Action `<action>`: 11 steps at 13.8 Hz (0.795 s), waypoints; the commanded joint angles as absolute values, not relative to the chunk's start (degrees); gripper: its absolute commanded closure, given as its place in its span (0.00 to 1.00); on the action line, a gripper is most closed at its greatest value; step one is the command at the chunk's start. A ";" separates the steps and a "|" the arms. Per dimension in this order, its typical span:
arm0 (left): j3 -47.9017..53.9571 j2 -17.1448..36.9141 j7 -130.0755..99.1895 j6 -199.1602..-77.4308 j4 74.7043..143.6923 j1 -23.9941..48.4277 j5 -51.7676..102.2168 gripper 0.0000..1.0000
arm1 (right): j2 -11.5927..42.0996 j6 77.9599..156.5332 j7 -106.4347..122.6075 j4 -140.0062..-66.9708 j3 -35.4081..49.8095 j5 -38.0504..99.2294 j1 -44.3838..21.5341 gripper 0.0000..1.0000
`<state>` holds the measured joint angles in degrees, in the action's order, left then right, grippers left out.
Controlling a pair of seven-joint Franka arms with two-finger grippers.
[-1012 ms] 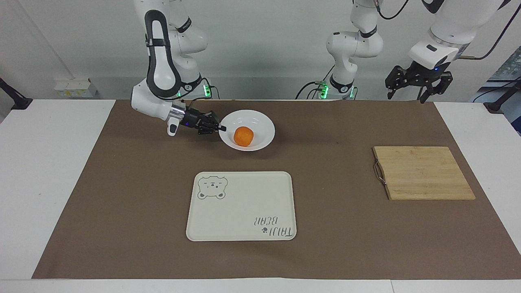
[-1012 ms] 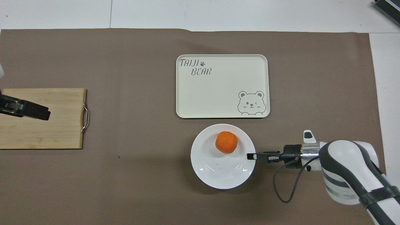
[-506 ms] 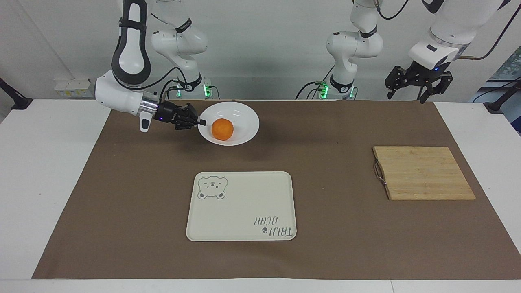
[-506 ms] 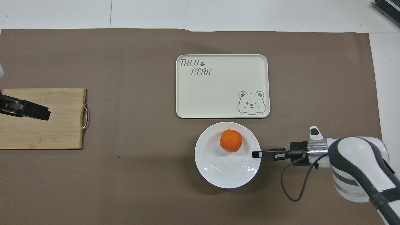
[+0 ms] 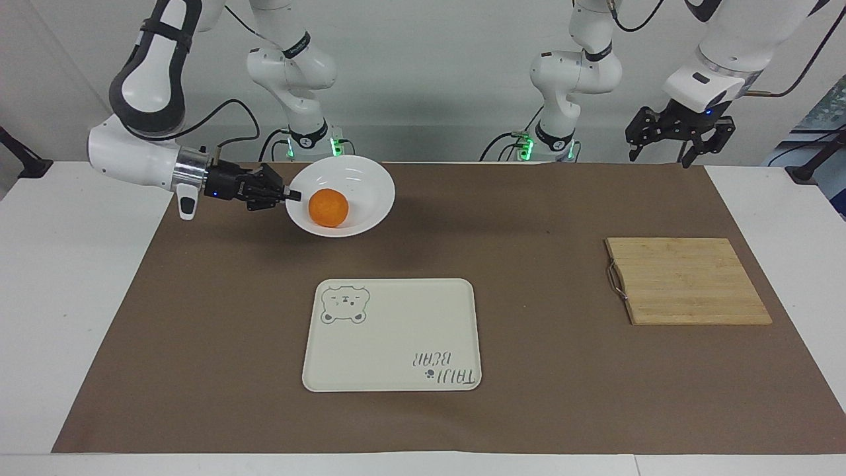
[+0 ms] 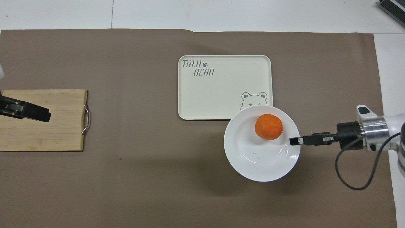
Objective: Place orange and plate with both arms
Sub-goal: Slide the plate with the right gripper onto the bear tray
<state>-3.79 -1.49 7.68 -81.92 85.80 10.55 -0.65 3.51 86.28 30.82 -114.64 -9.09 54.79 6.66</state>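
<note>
My right gripper (image 5: 293, 196) is shut on the rim of the white plate (image 5: 367, 185) and holds it up in the air over the brown mat, slightly tilted. The orange (image 5: 328, 207) lies in the plate. In the overhead view the raised plate (image 6: 259, 161) with the orange (image 6: 268, 126) covers the bear corner of the tray, and the right gripper (image 6: 292, 141) pinches its rim. My left gripper (image 5: 681, 142) is open and empty, and it waits in the air over the left arm's end of the table; it also shows in the overhead view (image 6: 47, 115).
A cream tray (image 5: 396, 330) with a bear drawing lies mid-table; it also shows in the overhead view (image 6: 221, 85). A wooden cutting board (image 5: 687, 281) with a metal handle lies toward the left arm's end, under the left gripper in the overhead view (image 6: 57, 133).
My right gripper has lifted the plate with the orange off the mat and carried it toward the right arm's end of the table. The left arm has not moved.
</note>
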 commanded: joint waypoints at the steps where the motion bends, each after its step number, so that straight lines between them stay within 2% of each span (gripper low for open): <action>1: -3.60 -1.41 7.91 -81.39 85.08 10.20 -1.58 0.00 | 7.55 83.85 26.20 -107.68 -8.70 53.88 6.86 1.00; 7: -3.60 -1.41 7.91 -81.47 85.08 10.20 -1.58 0.00 | 12.29 89.72 18.64 -101.61 -8.09 55.45 3.44 1.00; 11: -3.60 -1.41 7.91 -81.47 85.08 10.20 -1.58 0.00 | 22.82 94.47 19.33 -93.36 -6.95 60.80 2.11 1.00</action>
